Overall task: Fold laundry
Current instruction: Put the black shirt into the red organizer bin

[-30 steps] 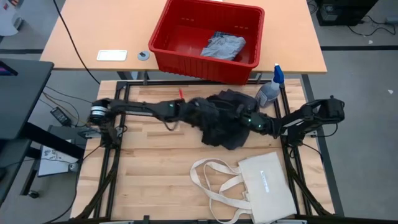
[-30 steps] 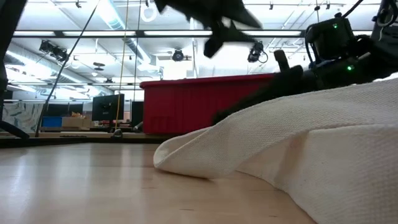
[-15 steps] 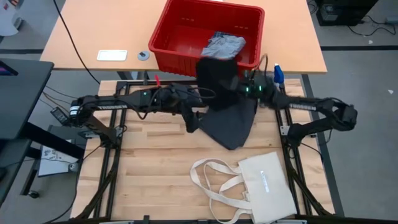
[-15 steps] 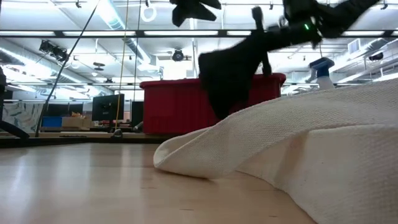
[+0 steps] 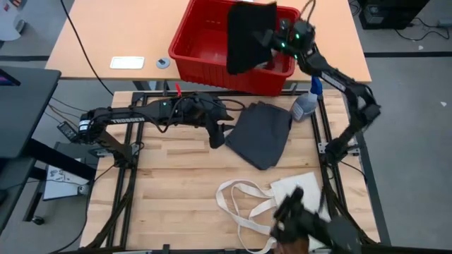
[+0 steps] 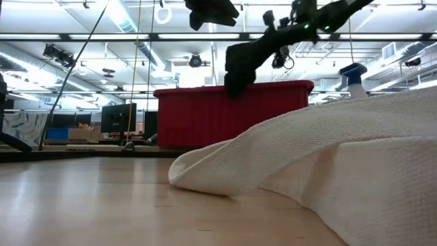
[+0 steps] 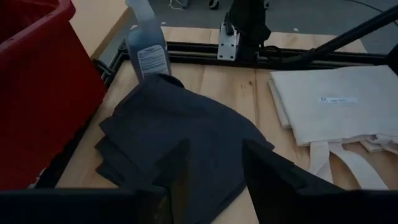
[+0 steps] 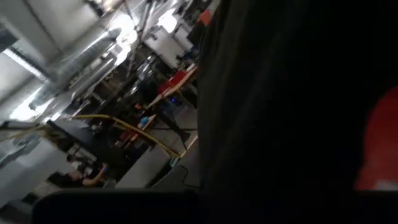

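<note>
Right claw (image 5: pixel 272 39), clamped on the black piece (image 5: pixel 248 37), has swung over the red bin (image 5: pixel 194 42).

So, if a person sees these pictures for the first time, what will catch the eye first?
Most likely the black garment, which the right gripper holds up in the air over the bright red bin at the far side of the table. Next comes the dark grey garment, lying folded on the wooden table, with the left gripper open at its edge. Nearer the camera lies a cream tote bag with long handles.
</note>
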Available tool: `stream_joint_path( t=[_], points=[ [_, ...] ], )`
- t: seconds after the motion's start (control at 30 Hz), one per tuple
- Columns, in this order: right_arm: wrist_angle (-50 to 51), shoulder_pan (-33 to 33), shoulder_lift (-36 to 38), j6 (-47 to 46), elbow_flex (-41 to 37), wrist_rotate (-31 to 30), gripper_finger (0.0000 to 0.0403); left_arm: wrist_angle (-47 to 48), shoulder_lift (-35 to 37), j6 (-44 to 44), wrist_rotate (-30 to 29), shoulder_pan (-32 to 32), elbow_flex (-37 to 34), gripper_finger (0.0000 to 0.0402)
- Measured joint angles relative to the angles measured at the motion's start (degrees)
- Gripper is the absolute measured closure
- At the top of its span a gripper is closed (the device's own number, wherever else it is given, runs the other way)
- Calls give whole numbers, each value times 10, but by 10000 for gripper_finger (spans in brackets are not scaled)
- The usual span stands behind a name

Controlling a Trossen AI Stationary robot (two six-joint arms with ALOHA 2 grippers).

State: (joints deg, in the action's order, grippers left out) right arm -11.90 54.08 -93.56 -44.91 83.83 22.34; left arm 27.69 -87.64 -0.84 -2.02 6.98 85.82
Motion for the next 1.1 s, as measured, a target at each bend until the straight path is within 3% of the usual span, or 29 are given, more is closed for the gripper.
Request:
stream_joint_path(
  t=[0.23,0.5,0.67,0.87,1.1],
  points=[
    [26,41,-160,24,158,9,350,-1,25,-1,3,0,0,258],
    [61,55,-280,-1,221,9,344,24,58,0,3,17,0,258],
    [140,54,-292,15,222,-7,342,57,59,0,2,42,0,258],
    [210,59,-262,149,222,-62,329,65,61,0,3,53,0,258],
    [285,81,-244,219,222,-62,230,64,61,-8,3,52,0,258]
  ],
)
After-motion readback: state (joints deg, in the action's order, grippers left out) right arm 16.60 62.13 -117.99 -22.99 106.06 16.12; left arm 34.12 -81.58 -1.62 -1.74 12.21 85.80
